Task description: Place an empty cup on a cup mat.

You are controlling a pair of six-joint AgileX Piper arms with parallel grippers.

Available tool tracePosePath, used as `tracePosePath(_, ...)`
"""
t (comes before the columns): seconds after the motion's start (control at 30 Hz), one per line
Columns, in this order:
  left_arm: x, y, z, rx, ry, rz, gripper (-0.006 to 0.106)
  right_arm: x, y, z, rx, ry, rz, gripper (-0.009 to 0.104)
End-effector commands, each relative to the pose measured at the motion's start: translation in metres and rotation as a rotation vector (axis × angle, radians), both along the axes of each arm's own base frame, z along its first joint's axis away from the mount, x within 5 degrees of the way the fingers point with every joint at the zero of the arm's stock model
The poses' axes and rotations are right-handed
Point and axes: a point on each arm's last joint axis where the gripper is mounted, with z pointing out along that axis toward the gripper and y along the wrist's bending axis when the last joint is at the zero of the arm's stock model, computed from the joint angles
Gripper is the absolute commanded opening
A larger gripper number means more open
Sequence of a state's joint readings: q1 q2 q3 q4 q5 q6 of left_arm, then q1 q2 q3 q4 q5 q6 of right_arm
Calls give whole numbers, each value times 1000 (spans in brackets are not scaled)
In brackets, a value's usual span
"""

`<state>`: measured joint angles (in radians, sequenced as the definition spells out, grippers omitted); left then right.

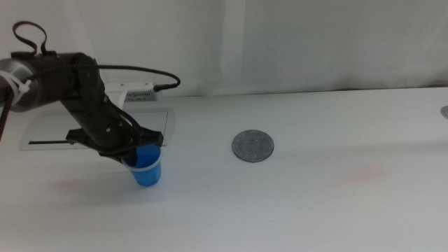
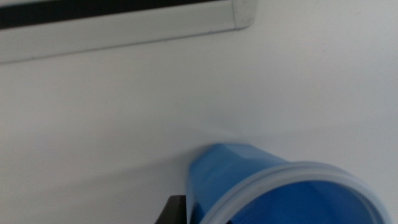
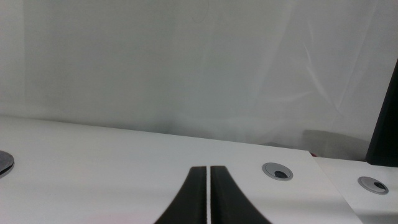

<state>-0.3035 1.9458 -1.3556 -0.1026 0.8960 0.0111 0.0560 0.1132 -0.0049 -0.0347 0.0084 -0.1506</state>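
The blue cup [image 1: 148, 170] stands upright at the left of the table, right of the arm's wrist. My left gripper [image 1: 142, 155] comes in from the left and is open astride the cup's rim, one finger inside the cup and one outside. In the left wrist view the cup [image 2: 249, 180] fills the lower part, with its pale rim and empty inside showing, and one dark jaw edge is at its side. I cannot tell whether the cup's base rests on the table. The cup mat [image 1: 253, 145], a round dark grey disc, lies flat at the table's middle, well to the right of the cup. My right gripper [image 3: 208, 205] is shut and empty, out of the middle view.
A long white panel with a slot [image 1: 98, 129] lies behind the left arm; it also shows in the left wrist view [image 2: 124, 25]. A black cable [image 1: 140, 70] loops over the arm. Round grommets [image 3: 277, 170] sit at the table's far right. A white curtain backs the table.
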Motion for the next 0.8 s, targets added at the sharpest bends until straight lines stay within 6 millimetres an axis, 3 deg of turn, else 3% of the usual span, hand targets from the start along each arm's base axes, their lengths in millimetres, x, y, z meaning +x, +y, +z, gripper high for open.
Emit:
tracePosePath(0.0,3,-8,16,-23,-22,-13,-3,0,0,-6,-10,15,-6,-3)
tracePosePath(0.13,14,-24,51,-57,-82,-44,-3,0,0,-6,-10,15,-6,-3)
tracePosePath(0.3,22,-61,102,-119,-238,-118,-3,0,0,-6,-10,15,-6,-3)
tracePosePath(0.4,26,-86,120,-150,-289,-161,-3,0,0,-6,-10,15,-6,-3)
tracePosePath(0.57,30,-128,124,-173,-284,-227,-3,0,0,-6,-10,15,-6,-3)
tracePosePath(0.77,33,-171,102,-165,-239,-300,-3,0,0,-6,-10,15,-6,-3)
